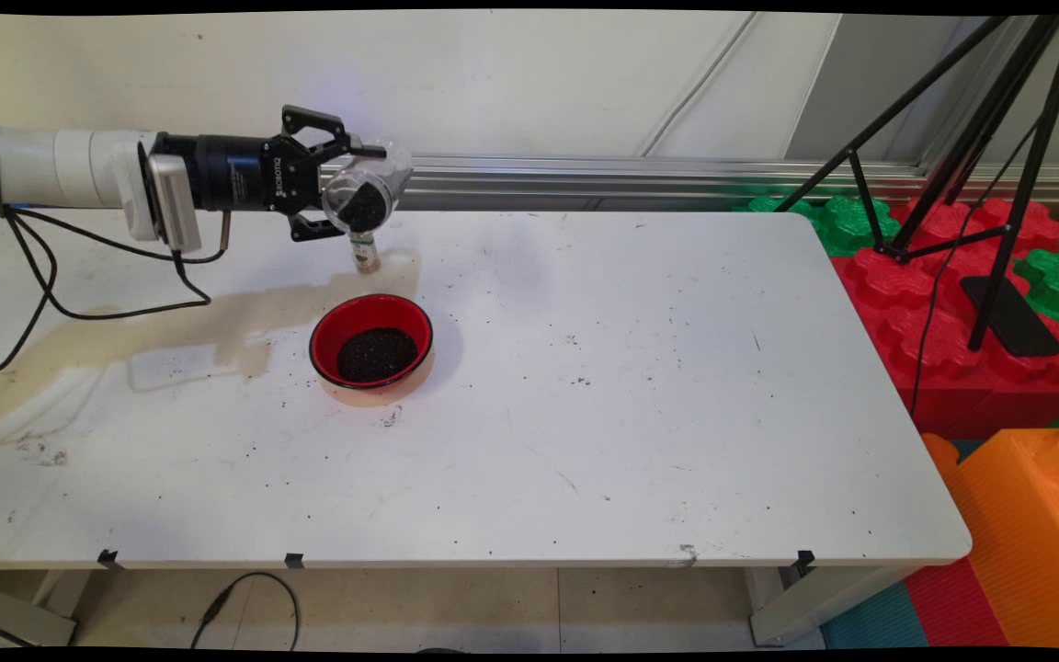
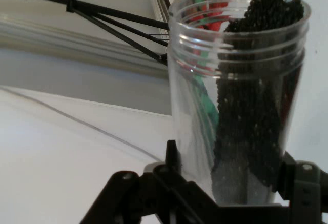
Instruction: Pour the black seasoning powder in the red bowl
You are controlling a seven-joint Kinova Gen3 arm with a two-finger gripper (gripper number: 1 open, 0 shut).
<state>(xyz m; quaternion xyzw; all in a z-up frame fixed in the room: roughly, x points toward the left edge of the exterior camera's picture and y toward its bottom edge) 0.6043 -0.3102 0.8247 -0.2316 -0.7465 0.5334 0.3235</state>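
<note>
Nearest the camera, the front edge of the white worktop (image 1: 493,515) carries small dark specks and scuffs. Further back and toward the left sits a red bowl (image 1: 371,341) with a heap of black grains (image 1: 377,354) in its bottom. A brownish stain spreads over the worktop to the left of the bowl.

Above and behind the bowl, the arm reaches in level from the left, and its black pincer (image 1: 346,188) is clamped around a clear plastic jar (image 1: 367,188). The jar is held in the air, tipped on its side with its open mouth facing the camera, and black grains lie inside it. In the hand view the jar (image 2: 238,96) rises from between the fingers (image 2: 171,160), with the grains banked along one wall up to the threaded rim.

Just below the jar, a small bottle (image 1: 364,251) stands upright on the worktop, behind the bowl and apart from it.

Off the right end of the worktop lie red, green and orange foam blocks (image 1: 943,303), with a black tripod (image 1: 989,156) standing on them.
</note>
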